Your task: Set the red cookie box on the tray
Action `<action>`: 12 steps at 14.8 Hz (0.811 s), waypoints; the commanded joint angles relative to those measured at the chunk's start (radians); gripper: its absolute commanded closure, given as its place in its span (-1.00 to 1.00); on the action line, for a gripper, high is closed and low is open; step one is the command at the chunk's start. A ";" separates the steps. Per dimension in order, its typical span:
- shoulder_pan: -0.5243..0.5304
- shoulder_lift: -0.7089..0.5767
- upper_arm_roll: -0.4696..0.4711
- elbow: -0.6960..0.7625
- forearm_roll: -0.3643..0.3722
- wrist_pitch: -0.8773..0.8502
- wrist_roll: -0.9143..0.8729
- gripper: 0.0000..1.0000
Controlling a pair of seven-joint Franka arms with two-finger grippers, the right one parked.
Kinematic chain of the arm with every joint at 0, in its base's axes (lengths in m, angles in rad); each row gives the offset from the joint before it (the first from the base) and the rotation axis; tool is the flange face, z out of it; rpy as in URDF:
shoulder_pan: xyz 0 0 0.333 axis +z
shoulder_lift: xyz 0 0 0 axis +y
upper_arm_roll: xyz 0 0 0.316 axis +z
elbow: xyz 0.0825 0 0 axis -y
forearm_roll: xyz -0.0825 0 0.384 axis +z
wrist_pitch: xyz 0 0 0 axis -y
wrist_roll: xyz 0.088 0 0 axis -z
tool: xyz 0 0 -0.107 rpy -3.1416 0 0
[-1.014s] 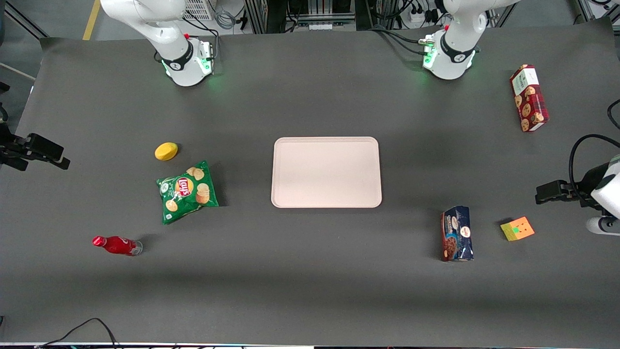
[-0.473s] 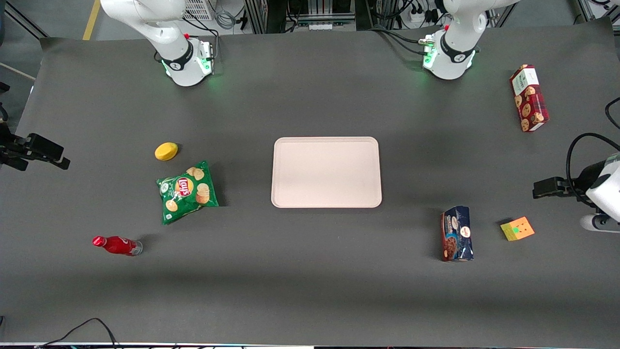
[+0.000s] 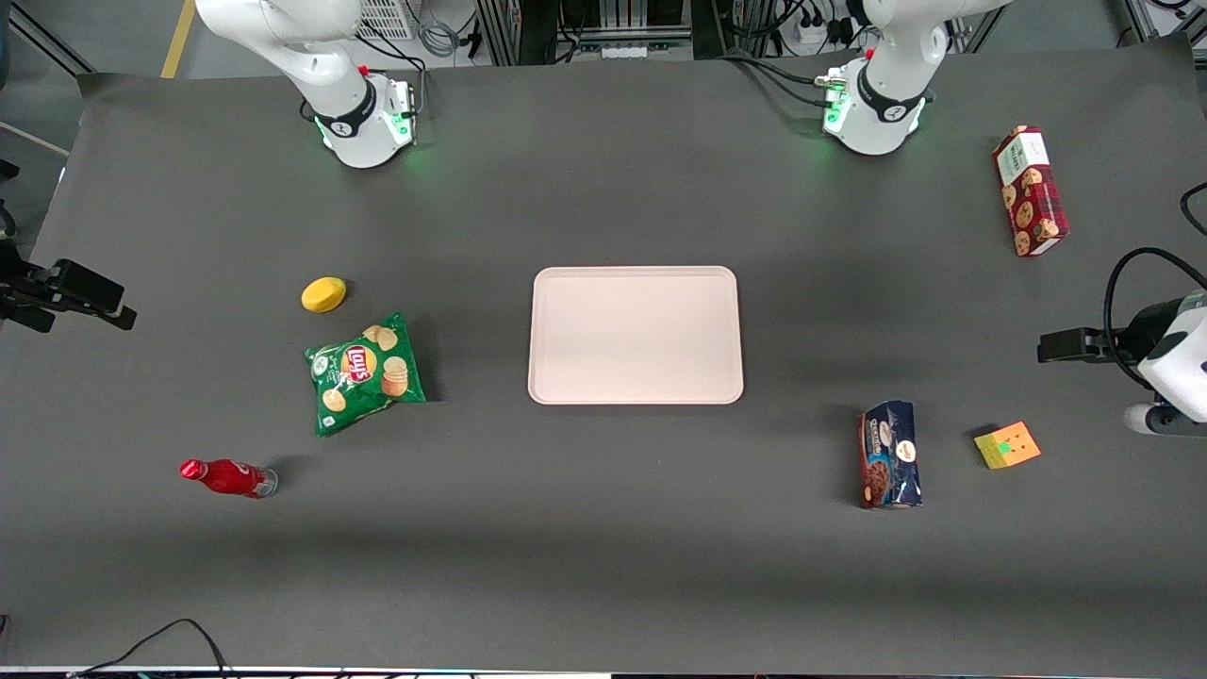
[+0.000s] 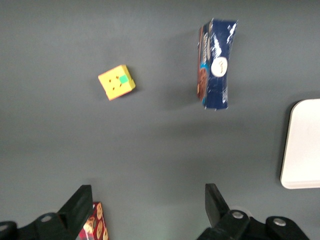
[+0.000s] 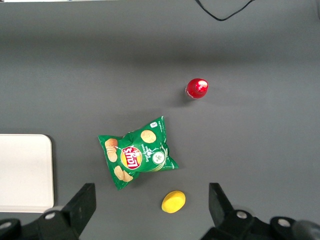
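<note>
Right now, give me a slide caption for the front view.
Open gripper hovers at the working arm's table end, between red cookie box and cube; tray empty.

The left arm's end effector (image 4: 148, 212) hangs above the table, fingers spread wide.

We're seeing dark grey table (image 3: 603, 528) w/ tray (image 3: 636, 279), red cookie box (image 3: 1030, 191), blue cookie pkg (image 3: 888, 455), cube (image 3: 1007, 445), Lay's bag (image 3: 364, 372), lemon (image 3: 323, 294), red bottle (image 3: 228, 477); gripper (image 4: 148, 207) hovering above, fingers apart.
</note>
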 commanded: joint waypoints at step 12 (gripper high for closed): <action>0.143 -0.579 0.246 -1.194 -0.005 0.696 0.339 -1.00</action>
